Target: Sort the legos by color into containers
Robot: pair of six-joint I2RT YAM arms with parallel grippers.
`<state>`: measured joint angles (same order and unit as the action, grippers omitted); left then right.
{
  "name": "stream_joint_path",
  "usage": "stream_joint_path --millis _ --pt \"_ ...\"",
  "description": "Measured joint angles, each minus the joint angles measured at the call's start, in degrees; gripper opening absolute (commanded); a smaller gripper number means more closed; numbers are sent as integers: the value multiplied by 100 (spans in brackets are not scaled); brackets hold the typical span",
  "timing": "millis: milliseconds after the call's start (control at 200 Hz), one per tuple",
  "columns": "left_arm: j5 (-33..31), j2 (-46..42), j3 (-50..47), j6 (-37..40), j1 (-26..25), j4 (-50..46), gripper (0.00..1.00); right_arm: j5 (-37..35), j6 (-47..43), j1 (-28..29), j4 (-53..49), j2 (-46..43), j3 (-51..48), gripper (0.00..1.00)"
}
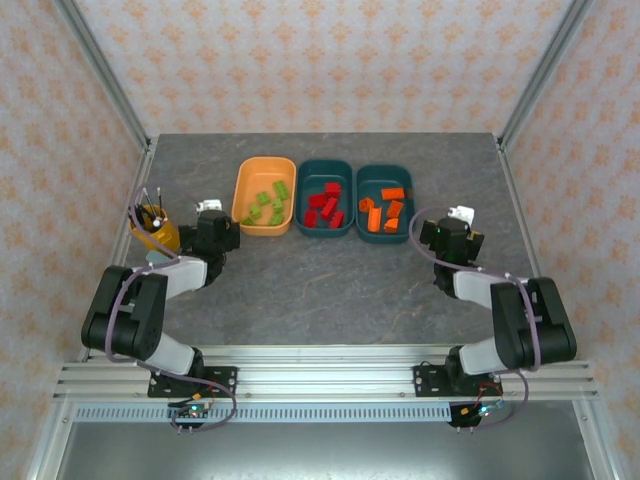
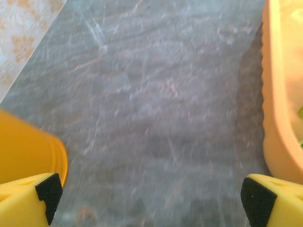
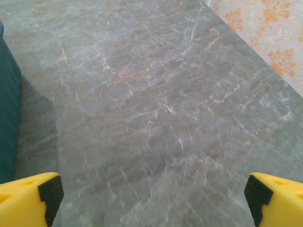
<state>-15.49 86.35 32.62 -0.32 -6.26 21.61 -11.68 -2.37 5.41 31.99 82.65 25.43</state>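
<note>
Legos (image 1: 325, 207) lie color-sorted in three trays (image 1: 325, 165).

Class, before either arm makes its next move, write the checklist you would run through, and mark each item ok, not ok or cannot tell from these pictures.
1. All green legos in the orange tray: ok.
2. All red legos in the middle tray: ok.
3. All orange legos in the right tray: ok.
4. The left fingers open, holding nothing: ok.
5. The right fingers open, holding nothing: ok.
6. Room between the left fingers and the cup: cannot tell; they look close.
</note>
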Motion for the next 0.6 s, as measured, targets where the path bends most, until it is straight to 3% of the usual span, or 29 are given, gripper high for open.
stream_joint_path --millis 205,601 --pt "254 -116 -929 39 90 1725 100 385 37 -358 901 420 -247 99" --pt "310 -35 -1016 17 219 2026 100 422 79 -358 1102 420 -245 99"
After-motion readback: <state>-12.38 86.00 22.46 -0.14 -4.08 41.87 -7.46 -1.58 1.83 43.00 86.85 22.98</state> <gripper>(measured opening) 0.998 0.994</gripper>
